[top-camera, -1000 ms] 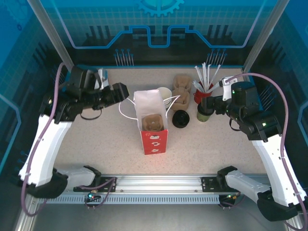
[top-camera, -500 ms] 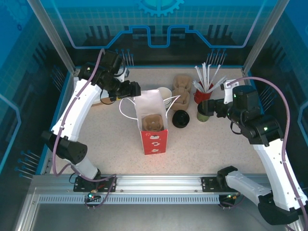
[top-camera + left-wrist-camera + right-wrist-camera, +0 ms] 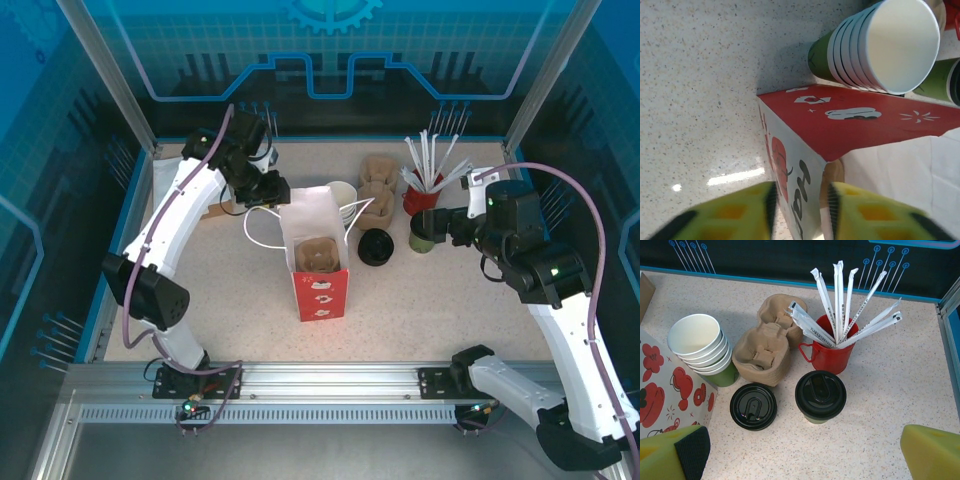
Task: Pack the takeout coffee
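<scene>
Our left end effector (image 3: 801, 202) straddles the rim of the red-and-white paper bag (image 3: 865, 125), likely steadying it, grip unclear; our open right end effector (image 3: 805, 455) faces the black-lidded green cup (image 3: 820, 396) beside it.

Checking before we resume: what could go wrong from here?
1. Left gripper straddles the bag rim; a tug may tip it into the cup stack next to it.
2. Right gripper stands wide open by the lidded cup; a finger could clip the straw cup or loose lid.
</scene>
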Robot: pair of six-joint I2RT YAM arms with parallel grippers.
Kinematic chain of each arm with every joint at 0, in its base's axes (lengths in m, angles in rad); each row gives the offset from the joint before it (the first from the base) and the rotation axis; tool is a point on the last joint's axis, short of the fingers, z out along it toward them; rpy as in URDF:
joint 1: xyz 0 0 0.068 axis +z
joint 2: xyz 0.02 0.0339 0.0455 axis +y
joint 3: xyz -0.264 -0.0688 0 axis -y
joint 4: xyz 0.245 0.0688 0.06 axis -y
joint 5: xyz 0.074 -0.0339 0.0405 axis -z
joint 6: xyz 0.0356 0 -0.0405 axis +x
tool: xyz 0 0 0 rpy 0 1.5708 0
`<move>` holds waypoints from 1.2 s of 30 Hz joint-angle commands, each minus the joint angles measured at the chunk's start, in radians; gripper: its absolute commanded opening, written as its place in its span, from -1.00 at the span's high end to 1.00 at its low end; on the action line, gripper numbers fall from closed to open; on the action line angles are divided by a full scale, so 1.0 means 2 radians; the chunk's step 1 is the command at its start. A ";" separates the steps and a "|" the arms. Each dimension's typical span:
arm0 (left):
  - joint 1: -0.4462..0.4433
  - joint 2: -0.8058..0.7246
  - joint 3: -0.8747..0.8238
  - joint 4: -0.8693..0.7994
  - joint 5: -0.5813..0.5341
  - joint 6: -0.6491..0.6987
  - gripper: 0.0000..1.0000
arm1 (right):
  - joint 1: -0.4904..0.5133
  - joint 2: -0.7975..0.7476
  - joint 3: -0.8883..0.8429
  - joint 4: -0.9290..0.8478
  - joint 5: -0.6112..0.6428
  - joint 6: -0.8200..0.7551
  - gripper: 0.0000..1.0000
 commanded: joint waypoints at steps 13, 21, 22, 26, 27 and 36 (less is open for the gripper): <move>-0.076 -0.155 -0.030 0.046 -0.111 -0.069 0.90 | -0.008 -0.003 -0.008 0.000 0.002 0.008 -1.00; -0.095 -0.208 -0.082 0.101 -0.118 -0.083 0.90 | -0.008 -0.007 -0.017 0.030 -0.078 0.011 -1.00; -0.097 -0.210 -0.083 0.104 -0.121 -0.082 0.90 | -0.008 -0.011 -0.022 0.040 -0.095 0.011 -1.00; -0.118 -0.230 -0.104 0.132 -0.160 -0.070 0.90 | -0.008 -0.024 -0.041 0.078 -0.154 0.012 -1.00; -0.122 -0.233 -0.111 0.137 -0.169 -0.070 0.90 | -0.008 -0.025 -0.043 0.081 -0.159 0.012 -1.00; -0.136 -0.233 -0.113 0.124 -0.197 -0.087 0.88 | -0.008 0.000 -0.025 0.060 -0.177 0.006 -1.00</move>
